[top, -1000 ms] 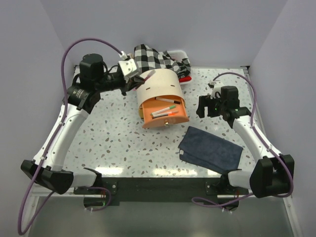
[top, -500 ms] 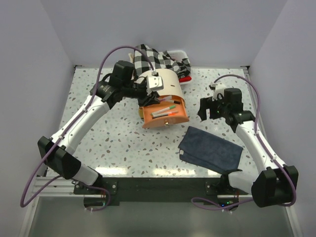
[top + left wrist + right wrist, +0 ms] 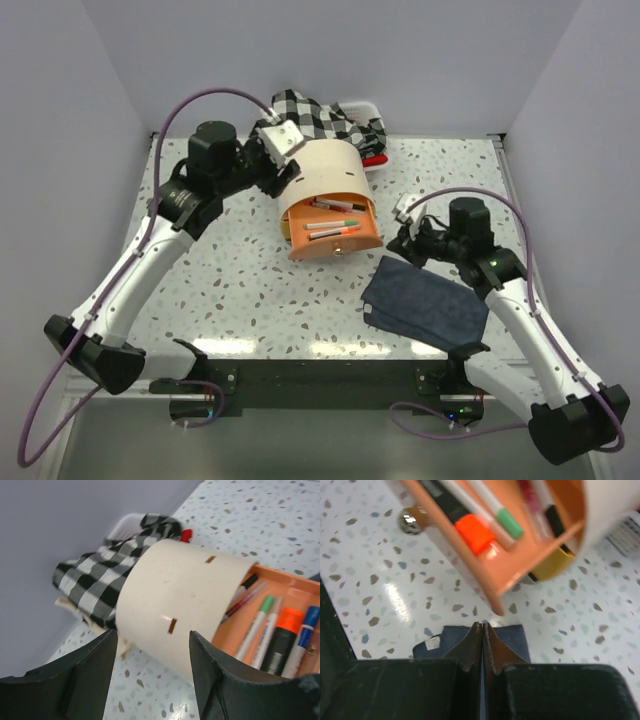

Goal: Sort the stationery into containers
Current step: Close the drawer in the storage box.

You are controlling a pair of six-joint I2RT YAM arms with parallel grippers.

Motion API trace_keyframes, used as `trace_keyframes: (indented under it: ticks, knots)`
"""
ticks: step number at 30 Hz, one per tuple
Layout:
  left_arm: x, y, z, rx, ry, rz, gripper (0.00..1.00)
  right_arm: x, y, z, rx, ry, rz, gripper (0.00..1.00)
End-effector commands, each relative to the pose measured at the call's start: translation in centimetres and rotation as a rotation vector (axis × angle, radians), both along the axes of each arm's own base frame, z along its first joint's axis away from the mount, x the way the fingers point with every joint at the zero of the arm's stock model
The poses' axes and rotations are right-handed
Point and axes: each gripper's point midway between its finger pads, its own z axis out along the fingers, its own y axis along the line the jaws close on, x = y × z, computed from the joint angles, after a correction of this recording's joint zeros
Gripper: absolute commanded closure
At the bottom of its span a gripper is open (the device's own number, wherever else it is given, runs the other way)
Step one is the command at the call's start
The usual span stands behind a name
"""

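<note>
Start with the right hand (image 3: 402, 248), pressed together on nothing, hanging just beside the drawer (image 3: 335, 240) at its 4 o'clock, over the cloth's (image 3: 425, 305) 11 o'clock corner. Looks like a push-shut step, judging by the pens (image 3: 333, 216) already lying in the open drawer. Bring it round to the 6 o'clock face, just beside the knob (image 3: 341, 251), and press toward 12 along the slide line, not across it. Go slowly and low on the front wall, or risk tilting the drawer and jamming it. Watch the marker (image 3: 472, 532) near the front rim; could ride up if jolted. Then use the left hand (image 3: 284, 176), spread apart with nothing gripped at 10 o'clock of the drum (image 3: 320, 170), as a backstop; touch or gap there not clear. Set it against the cream wall before pushing, otherwise expect the whole drum to skid over the worktop (image 3: 230, 270) toward the fabric (image 3: 310, 115) at 12. Cannot tell how freely the drawer runs.
</note>
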Motion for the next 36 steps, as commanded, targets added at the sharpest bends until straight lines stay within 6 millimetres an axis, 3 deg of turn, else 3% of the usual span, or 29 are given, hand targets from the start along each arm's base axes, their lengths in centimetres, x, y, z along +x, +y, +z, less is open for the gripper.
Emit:
trace_keyframes:
  ticks: [1,2,5,13,19,26,36]
  knots:
    - [4.1,8.2,-3.4,-0.170,0.163,0.437,0.38,-2.4,4.4,-0.1,-0.026,-0.072,0.230,1.00]
    - [4.6,10.3,-5.3,-0.193,0.228,0.489,0.39,-2.0,5.0,0.1,-0.024,-0.090,0.234,1.00]
    - [4.7,12.1,-8.0,-0.249,0.317,0.563,0.40,-1.8,6.5,0.5,-0.015,-0.085,0.261,1.00]
    - [3.6,14.2,-9.8,-0.287,0.351,0.593,0.42,0.8,8.3,1.9,0.040,-0.120,0.214,1.00]
    - [2.2,14.8,-11.8,-0.290,0.396,0.600,0.42,4.2,10.2,4.7,0.145,-0.201,0.146,1.00]
    - [1.1,14.7,-13.3,-0.310,0.433,0.582,0.42,6.1,11.0,6.0,0.175,-0.240,0.118,1.00]
    - [1.1,14.9,-13.7,-0.320,0.439,0.577,0.42,8.0,11.5,5.3,0.197,-0.245,0.063,0.99]
